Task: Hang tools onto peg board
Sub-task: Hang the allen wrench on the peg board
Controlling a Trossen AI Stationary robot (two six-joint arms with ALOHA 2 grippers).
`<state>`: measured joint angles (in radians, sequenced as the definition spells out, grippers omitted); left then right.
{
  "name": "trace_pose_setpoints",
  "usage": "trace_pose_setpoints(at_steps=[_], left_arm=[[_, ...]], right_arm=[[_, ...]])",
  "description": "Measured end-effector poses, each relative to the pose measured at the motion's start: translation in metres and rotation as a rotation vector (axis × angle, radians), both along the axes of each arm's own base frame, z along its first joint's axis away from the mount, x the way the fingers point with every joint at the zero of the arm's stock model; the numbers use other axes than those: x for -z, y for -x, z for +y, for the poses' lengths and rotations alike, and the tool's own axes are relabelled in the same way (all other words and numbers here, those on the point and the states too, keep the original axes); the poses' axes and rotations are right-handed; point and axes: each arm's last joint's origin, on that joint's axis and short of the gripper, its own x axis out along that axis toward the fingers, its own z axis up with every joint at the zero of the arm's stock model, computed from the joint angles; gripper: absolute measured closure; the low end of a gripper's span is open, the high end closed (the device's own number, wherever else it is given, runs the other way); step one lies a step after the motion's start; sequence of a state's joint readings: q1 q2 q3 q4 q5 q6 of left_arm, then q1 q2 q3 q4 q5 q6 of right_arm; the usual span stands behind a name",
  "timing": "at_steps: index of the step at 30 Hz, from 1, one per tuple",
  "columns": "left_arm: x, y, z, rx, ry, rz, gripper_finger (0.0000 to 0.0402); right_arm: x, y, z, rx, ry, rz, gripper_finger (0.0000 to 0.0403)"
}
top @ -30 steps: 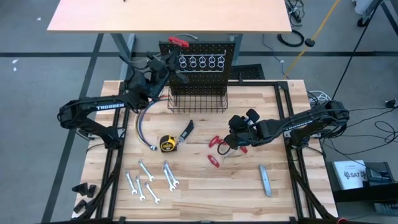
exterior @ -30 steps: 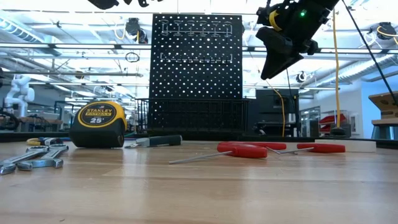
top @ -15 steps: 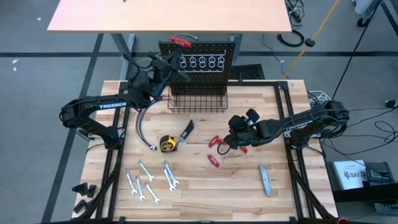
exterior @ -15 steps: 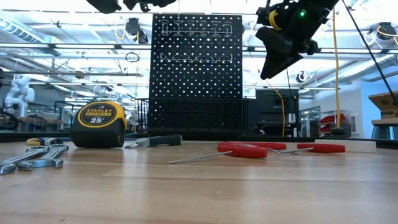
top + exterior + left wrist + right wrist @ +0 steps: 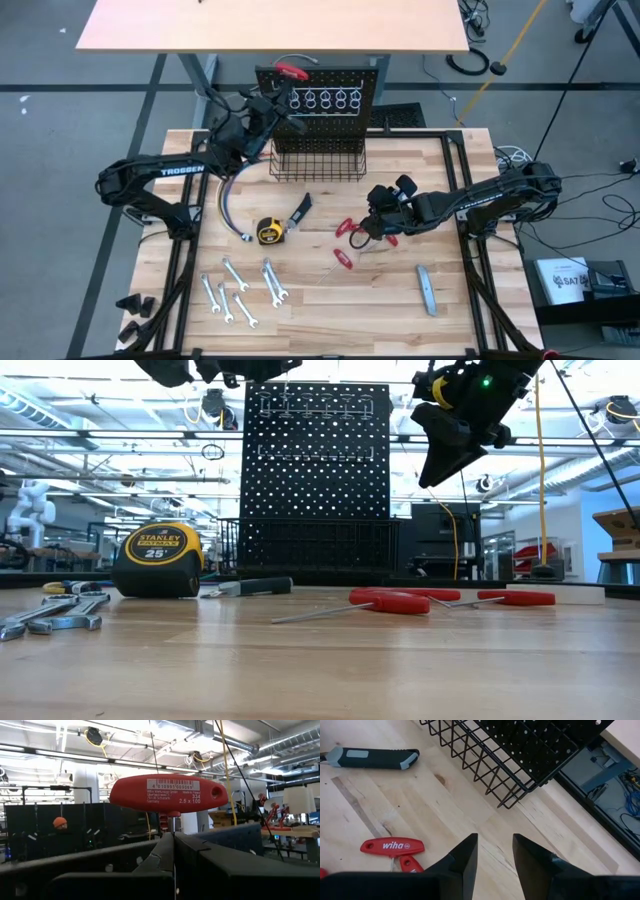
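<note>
The black peg board (image 5: 322, 82) stands at the table's far edge, with shiny ring holders (image 5: 325, 100) and a wire basket (image 5: 318, 155) at its base. My left gripper (image 5: 268, 102) is raised at the board's upper left, shut on a red T-handled tool (image 5: 167, 792). My right gripper (image 5: 495, 852) hangs open above the table, right of two red-handled tools (image 5: 350, 230), with nothing between its fingers. A yellow tape measure (image 5: 268, 230), a black-handled knife (image 5: 301, 210), several silver wrenches (image 5: 240, 290) and a grey bar (image 5: 427, 290) lie flat on the wood. My left gripper pinches the tool's thin metal shaft (image 5: 173, 822) just below the red cross handle, between its two shut fingers. The fingers slant upward toward the table's far side. The tool is lifted clear with its handle (image 5: 290, 70) uppermost, by the peg board's top edge.
A bundle of coloured wires (image 5: 228, 195) lies left of the basket. A third red-handled tool (image 5: 343, 258) lies nearer the front. A bare tan tabletop (image 5: 270, 25) stands behind the peg board. Bare wood lies at the table's near middle (image 5: 340, 310).
My left gripper has sunk slightly and tipped a little at the peg board's top, still shut on the red-handled tool.
</note>
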<state>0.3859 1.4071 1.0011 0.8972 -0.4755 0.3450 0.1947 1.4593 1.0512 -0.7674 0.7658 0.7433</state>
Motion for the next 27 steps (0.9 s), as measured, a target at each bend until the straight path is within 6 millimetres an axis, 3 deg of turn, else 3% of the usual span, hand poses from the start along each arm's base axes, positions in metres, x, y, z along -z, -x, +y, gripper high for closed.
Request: trace_pose_setpoints(at_steps=[27], left_arm=[[0.014, 0.006, 0.004, 0.011, 0.004, -0.085, 0.0402]], right_arm=[[-0.002, -0.005, 0.001, -0.016, -0.006, -0.042, 0.0289]])
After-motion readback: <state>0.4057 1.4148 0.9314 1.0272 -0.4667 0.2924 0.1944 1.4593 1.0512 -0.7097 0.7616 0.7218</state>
